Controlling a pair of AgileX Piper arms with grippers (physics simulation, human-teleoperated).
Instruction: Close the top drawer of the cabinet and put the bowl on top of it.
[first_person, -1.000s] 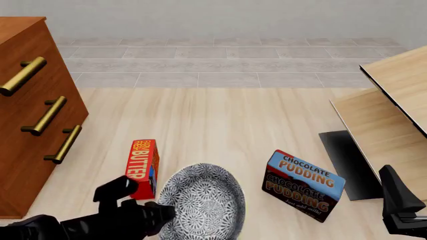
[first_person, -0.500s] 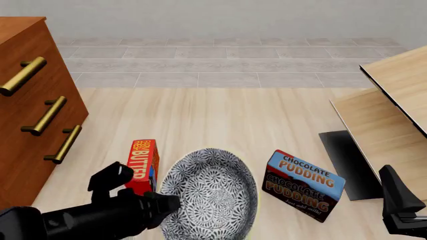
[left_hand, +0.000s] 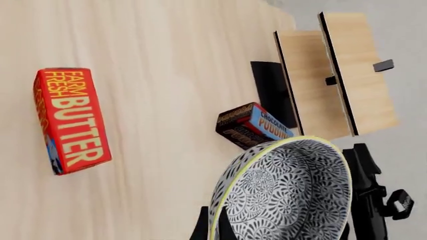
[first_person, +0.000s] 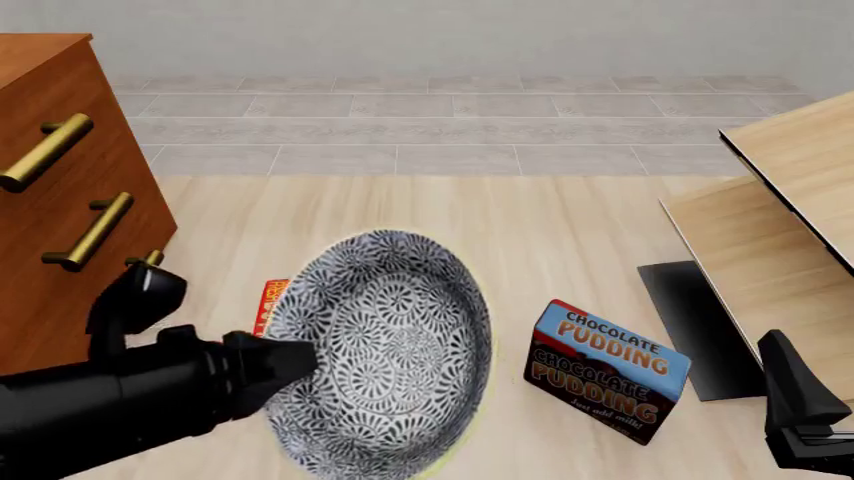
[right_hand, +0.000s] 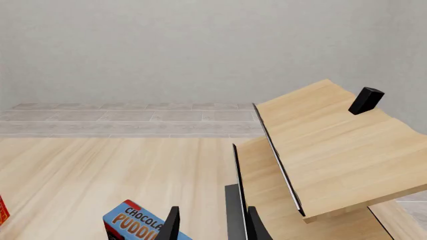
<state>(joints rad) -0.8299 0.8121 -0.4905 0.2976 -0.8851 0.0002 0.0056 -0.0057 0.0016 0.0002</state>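
Observation:
The bowl (first_person: 387, 350), grey-and-white floral inside with a pale yellowish rim, hangs tilted above the floor. My left gripper (first_person: 283, 362) is shut on its near-left rim. The left wrist view shows the bowl (left_hand: 287, 195) close up, with my left gripper (left_hand: 211, 227) pinching its edge. The reddish-brown cabinet (first_person: 60, 260) stands at the left. Its top drawer (first_person: 40, 110) sits flush with the two fronts below. My right gripper (first_person: 790, 385) rests low at the right, and in the right wrist view it (right_hand: 213, 227) is open and holds nothing.
A red butter box (left_hand: 70, 120) lies on the floor, almost hidden behind the bowl in the front view. A chocolate pudding box (first_person: 607, 370) stands right of the bowl. Pale light-wood furniture (first_person: 787, 230) with a black panel (first_person: 687, 320) fills the right side.
My left gripper has lifted the bowl up and leftward toward the cabinet, and the bowl now covers most of the butter box. The right arm has not moved.

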